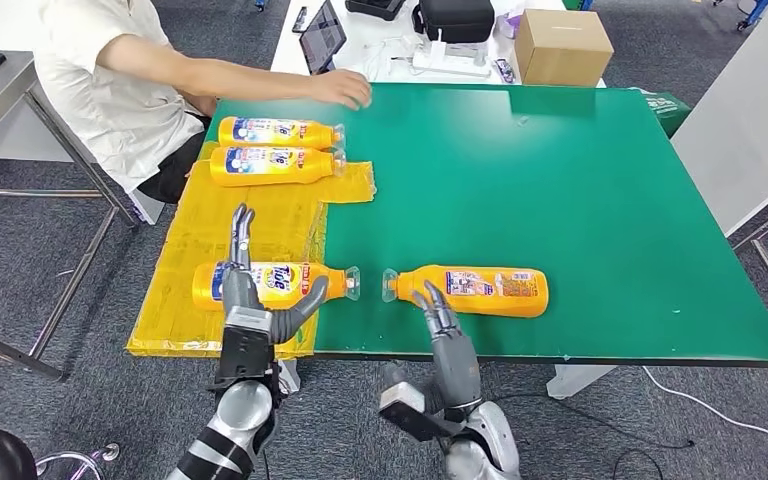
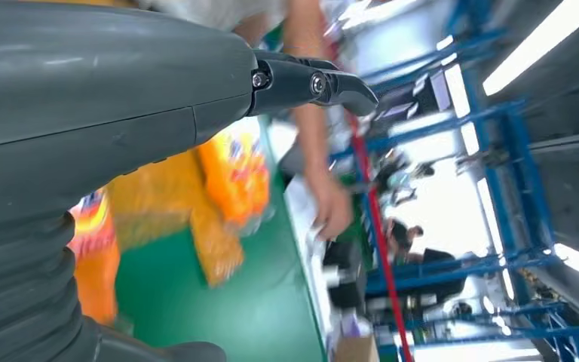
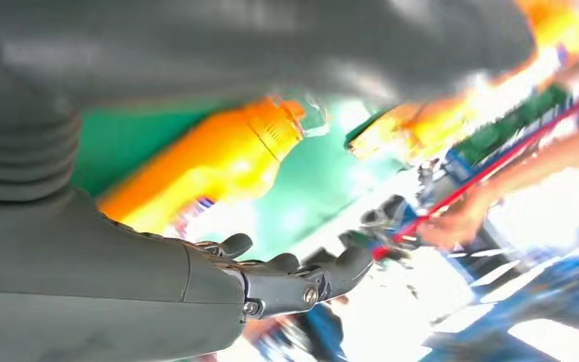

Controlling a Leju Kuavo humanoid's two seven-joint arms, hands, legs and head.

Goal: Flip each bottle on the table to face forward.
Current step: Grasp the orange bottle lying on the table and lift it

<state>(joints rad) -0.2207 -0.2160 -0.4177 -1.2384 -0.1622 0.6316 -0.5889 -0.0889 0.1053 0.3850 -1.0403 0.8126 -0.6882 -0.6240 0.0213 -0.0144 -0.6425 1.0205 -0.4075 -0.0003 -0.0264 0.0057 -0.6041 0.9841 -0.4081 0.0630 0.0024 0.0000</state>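
The right hand point(image 1: 438, 312), released and empty, hovers at the near edge of a bottle point(image 1: 470, 290) lying back-label-up on the green table point(image 1: 580, 200), probably positioned to roll it. The left hand point(image 1: 252, 285), fingers spread, rests over a front-facing bottle point(image 1: 275, 282) on the yellow sheet point(image 1: 185, 300). Beyond, 2 bottles point(image 1: 278, 150) lie label-up near a person's hand point(image 1: 345, 90).

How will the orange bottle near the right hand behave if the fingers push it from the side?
The orange bottle lies on its side on the smooth green table, so it will probably roll instead of sliding. Its opaque orange plastic hides how full it is, so its weight is unclear. Its glossy plastic may slip under the right hand.
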